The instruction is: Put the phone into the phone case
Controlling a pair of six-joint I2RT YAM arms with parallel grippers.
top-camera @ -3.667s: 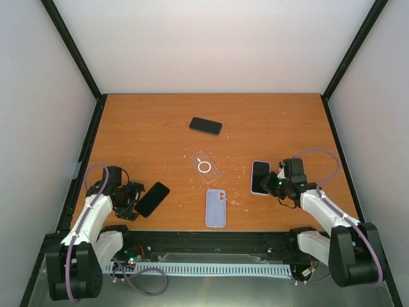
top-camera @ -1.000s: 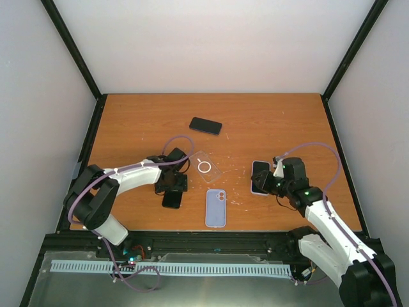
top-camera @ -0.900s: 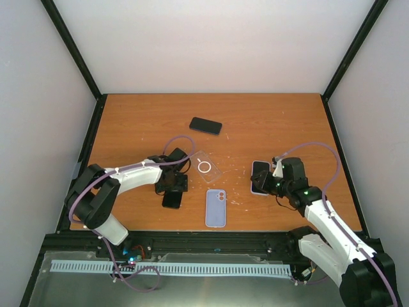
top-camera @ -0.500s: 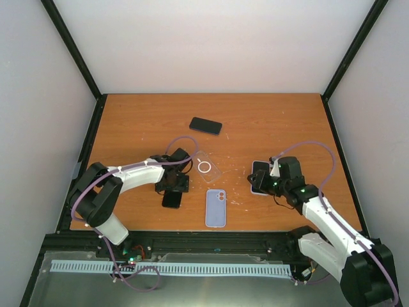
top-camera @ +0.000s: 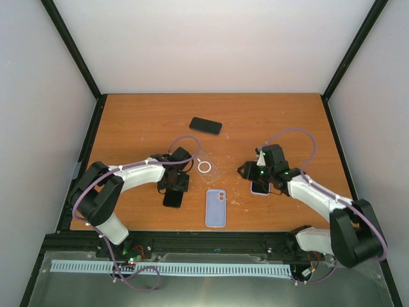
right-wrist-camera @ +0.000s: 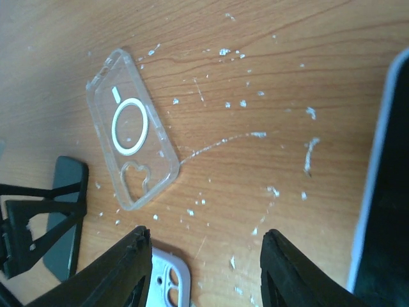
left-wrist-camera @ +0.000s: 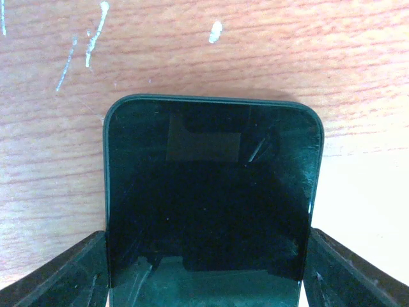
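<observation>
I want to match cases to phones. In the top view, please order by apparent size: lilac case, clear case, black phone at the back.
Lilac case, clear case: about alike, not ranked.
Black phone at the back: slightly smaller, perhaps only because farther away.

A scratched orange-brown wooden table is being enclosed by plain white walls at nine, twelve and three o'clock.

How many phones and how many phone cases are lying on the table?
Phones: 3 (black phone, dark phone, pale-edged phone)
Phone cases: 2 (clear case, lilac case)
Total: 5
</observation>
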